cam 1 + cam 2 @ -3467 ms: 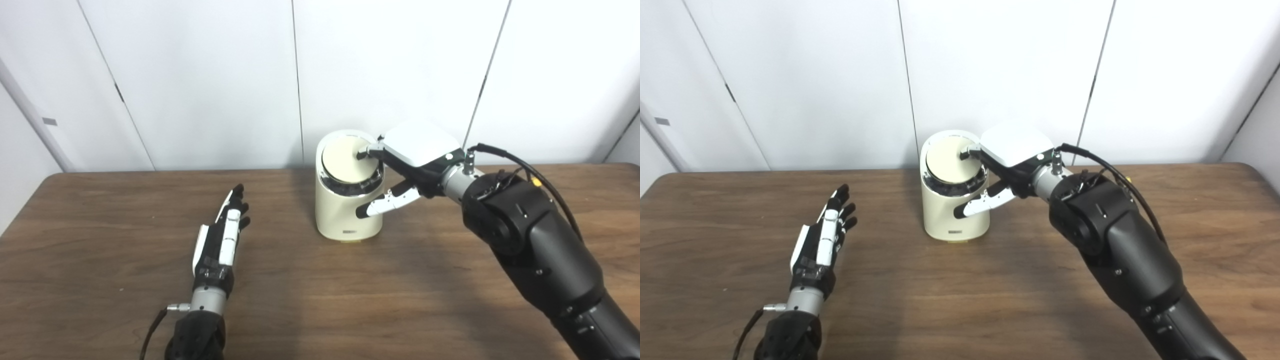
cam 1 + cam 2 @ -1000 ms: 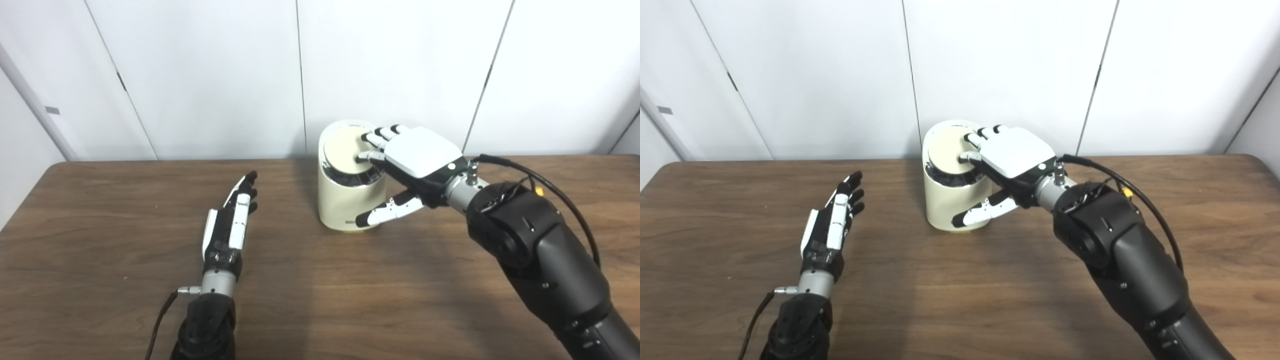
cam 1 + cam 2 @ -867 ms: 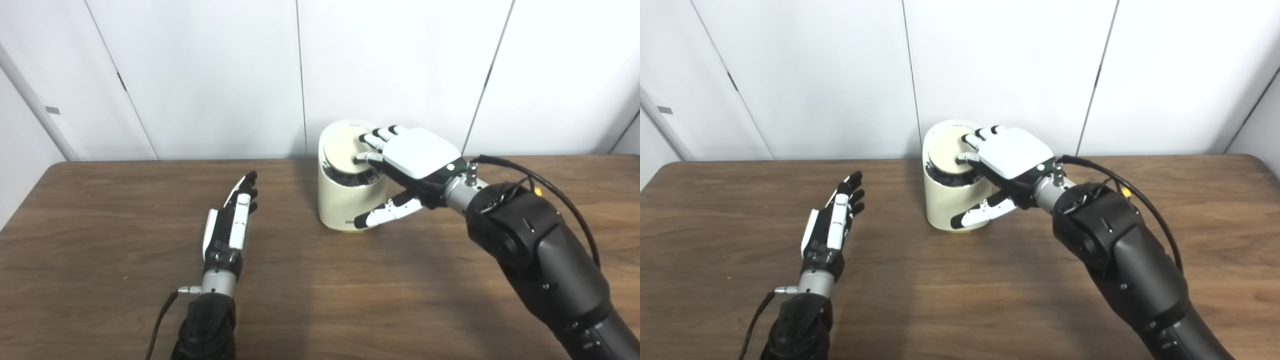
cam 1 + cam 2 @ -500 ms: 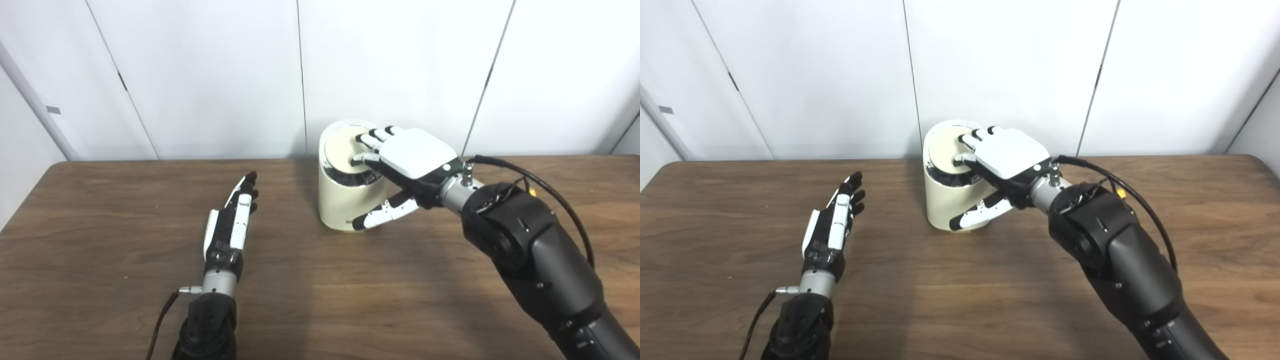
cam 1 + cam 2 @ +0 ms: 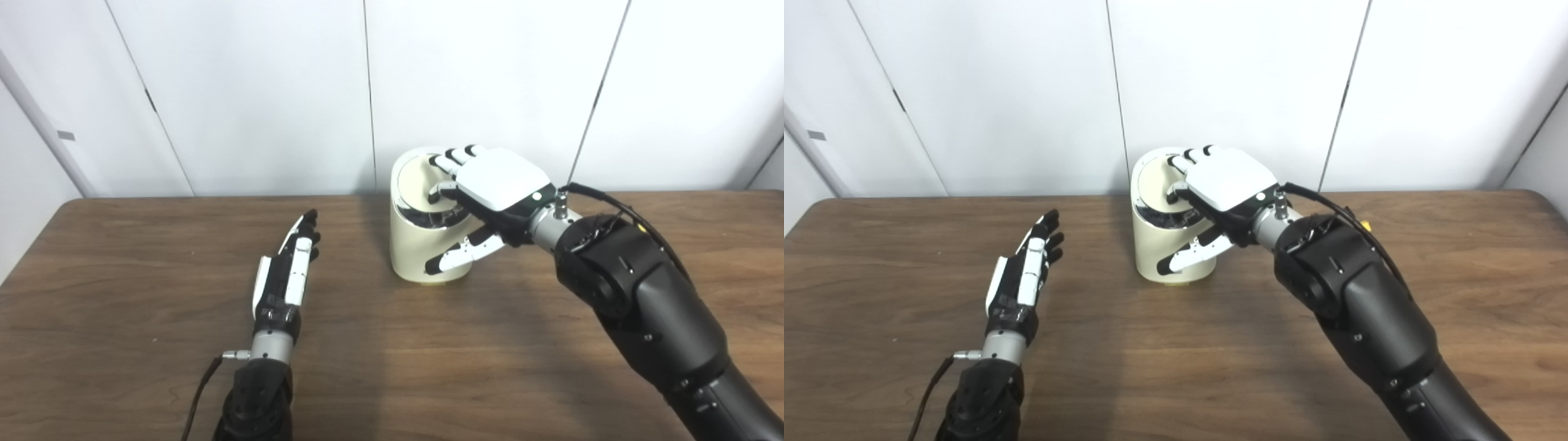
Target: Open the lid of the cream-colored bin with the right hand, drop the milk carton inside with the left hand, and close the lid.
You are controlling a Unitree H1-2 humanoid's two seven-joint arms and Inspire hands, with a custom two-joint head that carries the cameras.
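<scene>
Cream bin [image 5: 419,254] under right robot hand [image 5: 493,190]; fingers on lid [image 5: 418,177]

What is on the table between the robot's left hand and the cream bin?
Nothing: in both eye views only bare brown table lies between the left hand and the cream bin.

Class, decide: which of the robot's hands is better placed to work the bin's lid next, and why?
Right hand: its fingers already rest on the cream-colored bin's lid. The left hand is held open above the table, apart from it.

Dark wood-grain table [image 5: 429,367]. Cream-colored bin [image 5: 416,254] stands upright at its far middle, near the back edge. Nothing else visibly rests on it.
</scene>
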